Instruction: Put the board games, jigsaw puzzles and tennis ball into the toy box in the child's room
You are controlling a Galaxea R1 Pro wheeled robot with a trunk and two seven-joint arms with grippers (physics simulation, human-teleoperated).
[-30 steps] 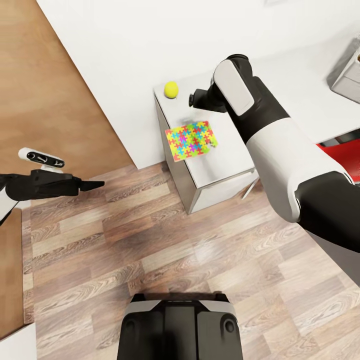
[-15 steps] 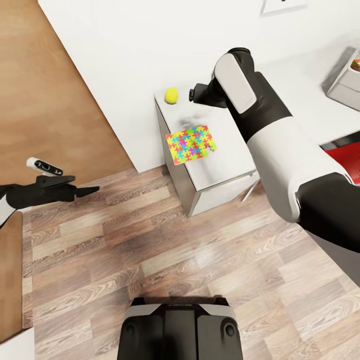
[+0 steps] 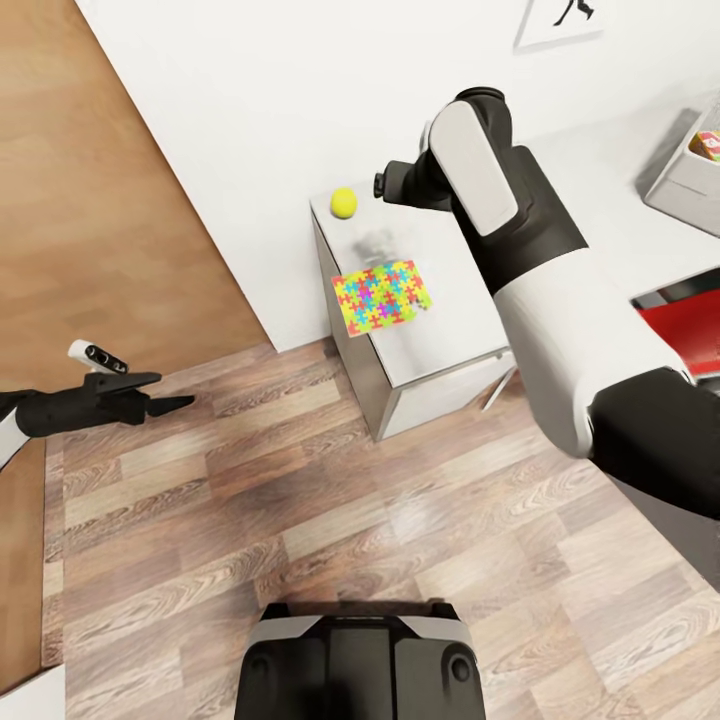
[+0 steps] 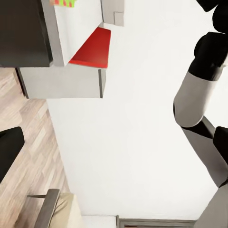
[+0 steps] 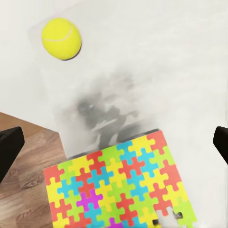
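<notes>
A yellow tennis ball (image 3: 343,203) (image 5: 61,38) lies near the far corner of the pale table (image 3: 450,335). A jigsaw puzzle (image 3: 382,297) (image 5: 118,187), covered in bright interlocking pieces, lies flat at the table's near left edge. My right gripper (image 5: 114,145) hangs above the bare tabletop between ball and puzzle, open and holding nothing, its wrist (image 3: 385,186) raised over the table. My left gripper (image 3: 170,405) is out over the floor at the left, open and holding nothing. The grey toy box (image 3: 685,175) stands at the far right with something colourful inside.
A red flat surface (image 3: 680,325) (image 4: 92,47) sits low beside the table at the right. A white wall runs behind the table, with a framed picture (image 3: 560,20). A brown wooden panel (image 3: 90,180) is at the left. Wood-plank floor lies around my base (image 3: 360,660).
The head view has shifted slightly, bringing the picture and more of the toy box in. My right wrist has moved a little farther over the table. My left gripper has drawn back and lower.
</notes>
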